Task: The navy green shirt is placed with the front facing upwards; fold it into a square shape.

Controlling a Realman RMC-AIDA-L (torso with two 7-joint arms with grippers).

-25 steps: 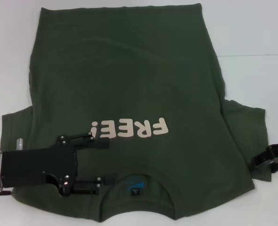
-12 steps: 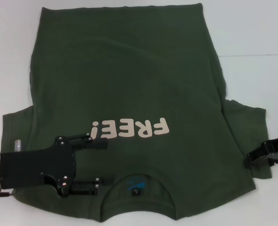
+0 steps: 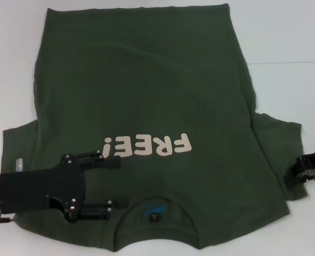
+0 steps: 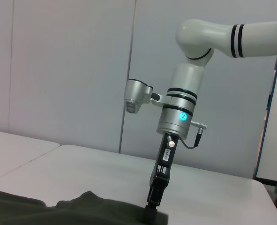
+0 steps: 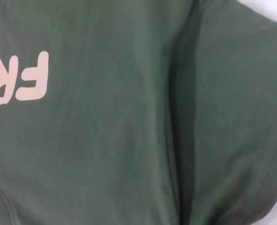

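Head view: navy green shirt flat on white counter, print up, collar nearest robot. Left gripper spread wide over shoulder beside collar, holding nothing. Right gripper at right sleeve edge, fingers unreadable.

Left wrist view: right gripper tip down at sleeve cloth.

Right wrist view: sleeve fold and part of the print.

Judgement: first fold pending; next, pinch both sides.

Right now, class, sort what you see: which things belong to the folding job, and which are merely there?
Belongs to the job:
- navy green shirt, front up
- left gripper, open over the shirt beside the collar
- right gripper, at the right sleeve edge

Merely there:
- white table
- grey wall panels
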